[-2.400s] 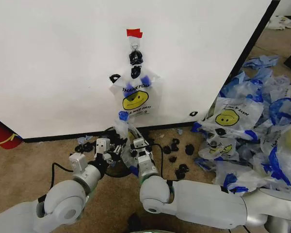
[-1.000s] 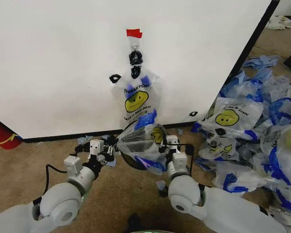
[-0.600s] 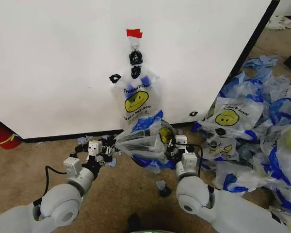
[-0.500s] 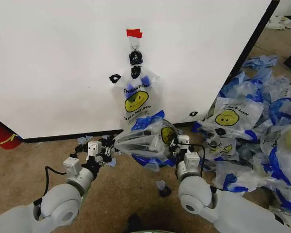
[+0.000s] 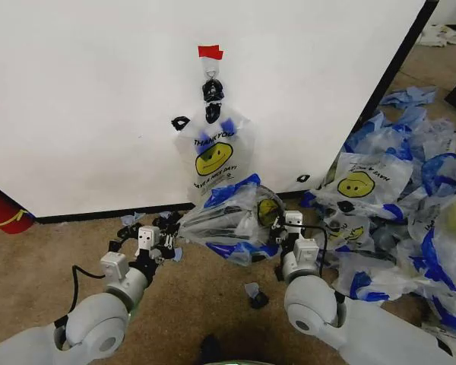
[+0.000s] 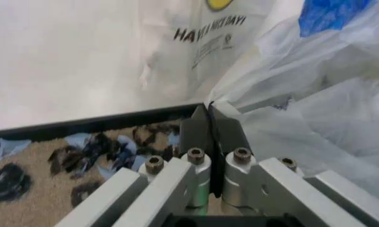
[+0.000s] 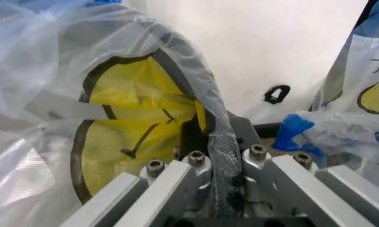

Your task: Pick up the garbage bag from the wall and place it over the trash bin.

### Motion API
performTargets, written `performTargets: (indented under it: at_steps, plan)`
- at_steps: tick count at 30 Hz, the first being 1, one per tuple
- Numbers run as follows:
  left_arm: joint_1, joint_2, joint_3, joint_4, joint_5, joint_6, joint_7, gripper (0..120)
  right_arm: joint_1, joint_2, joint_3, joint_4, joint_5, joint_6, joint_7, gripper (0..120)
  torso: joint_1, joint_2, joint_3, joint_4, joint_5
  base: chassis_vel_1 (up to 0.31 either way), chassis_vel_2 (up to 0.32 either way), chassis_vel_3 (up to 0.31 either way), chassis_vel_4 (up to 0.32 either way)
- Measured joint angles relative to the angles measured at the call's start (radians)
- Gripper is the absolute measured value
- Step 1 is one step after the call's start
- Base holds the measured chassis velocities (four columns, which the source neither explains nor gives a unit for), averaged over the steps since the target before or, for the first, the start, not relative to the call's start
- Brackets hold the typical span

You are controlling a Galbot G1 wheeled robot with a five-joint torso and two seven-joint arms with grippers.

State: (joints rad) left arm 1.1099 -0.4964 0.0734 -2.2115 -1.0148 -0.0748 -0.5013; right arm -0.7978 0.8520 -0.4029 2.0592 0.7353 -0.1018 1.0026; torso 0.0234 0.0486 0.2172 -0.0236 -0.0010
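My head camera looks forward and down at the large flat white wall panel [image 5: 99,99] from a little way back, with both my arms low in the foreground. My left wrist camera sits very close behind the left gripper [image 6: 209,124], facing the panel's black bottom edge. My right wrist camera looks along the right gripper [image 7: 216,137], also toward the panel. All three share the thin see-through plastic bag with the yellow smiley face [image 5: 232,220] [image 6: 303,113] [image 7: 114,123], stretched just before the panel.
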Motion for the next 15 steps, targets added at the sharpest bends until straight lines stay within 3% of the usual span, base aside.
performTargets:
  at_steps: [3, 15]
  plan:
    - [-0.002, 0.001, -0.003, -0.014, -0.001, 0.0, 0.0, 1, -0.001, 0.002, 0.0, 0.0, -0.002, 0.0, 0.0, 0, 0.0, 0.0, 0.0, 0.0, 0.0, 0.0, 0.0, 0.0, 0.0]
    - [0.019, -0.002, -0.012, -0.065, -0.004, -0.002, 0.006, 43, -0.001, 0.006, 0.002, 0.001, -0.004, 0.0, -0.001, 0, 0.0, 0.0, 0.0, 0.0, 0.0, 0.0, 0.0, 0.0, 0.0]
